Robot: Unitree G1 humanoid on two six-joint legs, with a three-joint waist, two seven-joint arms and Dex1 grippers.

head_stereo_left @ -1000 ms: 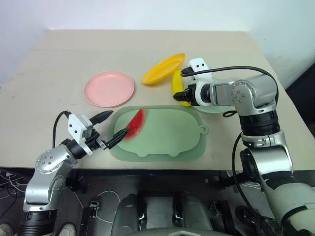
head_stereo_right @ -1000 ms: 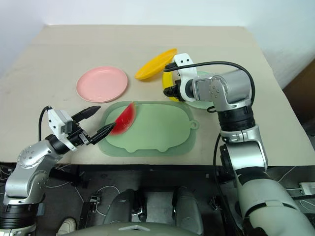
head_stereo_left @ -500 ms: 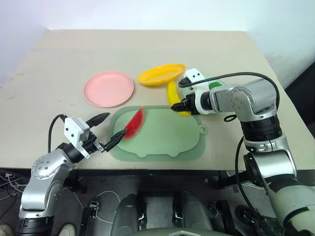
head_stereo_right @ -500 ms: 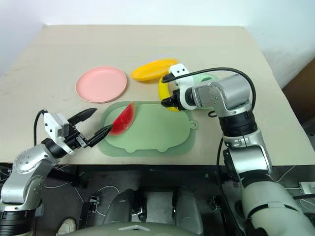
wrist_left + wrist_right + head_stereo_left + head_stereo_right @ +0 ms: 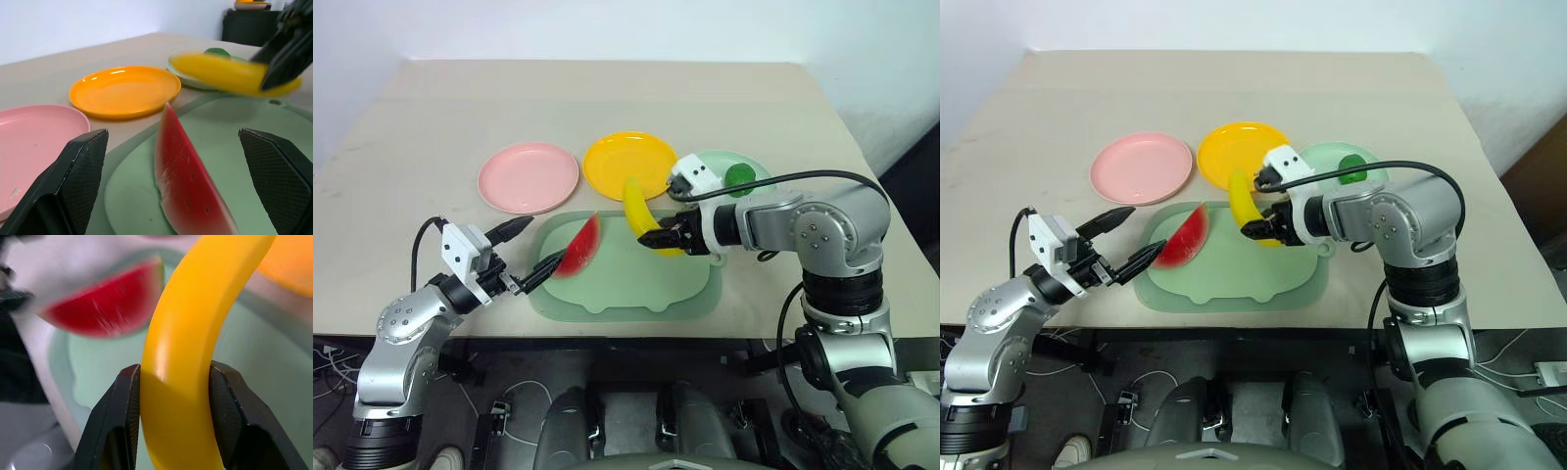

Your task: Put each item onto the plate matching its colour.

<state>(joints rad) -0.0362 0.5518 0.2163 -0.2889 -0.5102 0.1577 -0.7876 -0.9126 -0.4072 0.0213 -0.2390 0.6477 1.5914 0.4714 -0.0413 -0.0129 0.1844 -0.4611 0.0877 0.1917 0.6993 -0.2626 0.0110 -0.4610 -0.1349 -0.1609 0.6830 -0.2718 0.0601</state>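
Above the pale green tray [image 5: 636,284], the right end effector [image 5: 658,239] is clamped across the banana [image 5: 641,208], seemingly light, stiff, slick plastic best pinched mid-curve, while the left end effector [image 5: 525,257] stands open beside the watermelon wedge [image 5: 579,249].

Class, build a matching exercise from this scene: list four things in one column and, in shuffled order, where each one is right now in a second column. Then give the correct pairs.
Things
1. banana
2. watermelon wedge
3. small round green fruit
4. yellow plate

Places
A. on the mint green plate
B. on the table, between the pink plate and the mint green plate
C. gripped in the right end effector
D. on the pale green tray, just ahead of the open fingers of the left end effector

Pairs: 1-C, 2-D, 3-A, 4-B
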